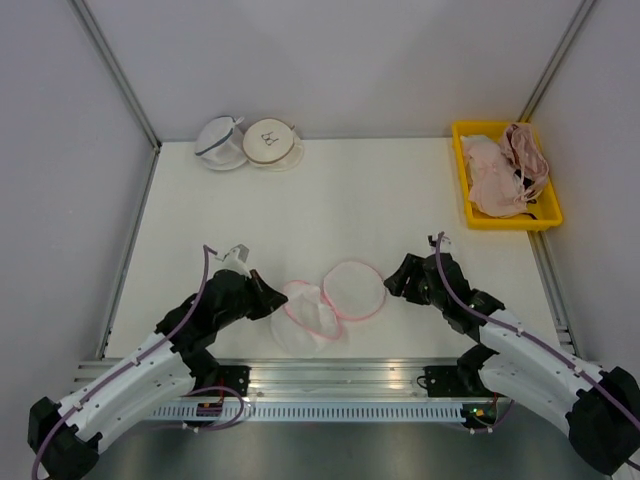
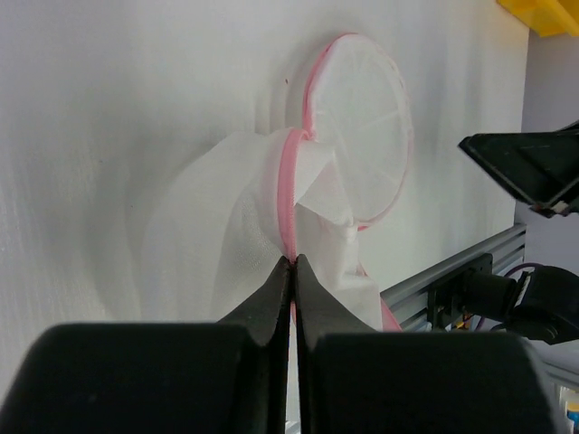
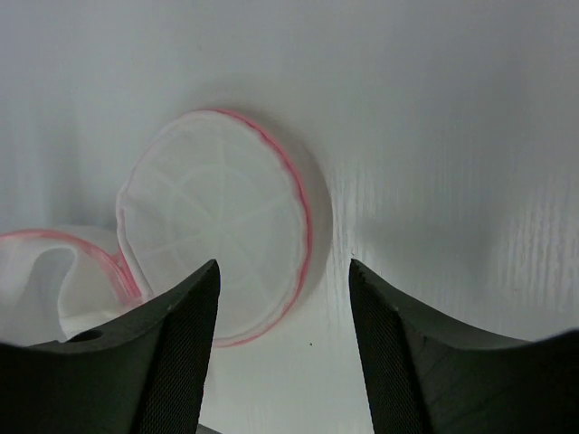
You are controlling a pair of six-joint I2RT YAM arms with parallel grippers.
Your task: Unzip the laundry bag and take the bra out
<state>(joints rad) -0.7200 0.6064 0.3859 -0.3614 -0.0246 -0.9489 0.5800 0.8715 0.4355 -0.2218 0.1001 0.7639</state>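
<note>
Laundry bag (image 1: 310, 318) lying unzipped, left pincer (image 2: 292, 260) clamped on its pink rim (image 2: 288, 181), right pincer (image 3: 282, 271) open nearby

Looks bright and evenly lit from above; shows only soft grey shadows on the white table (image 1: 400, 200) (deepest beside the laundry bag (image 3: 226, 217)); blurs the dark fingers (image 3: 452, 380) nearest the wrist lenses.
</note>
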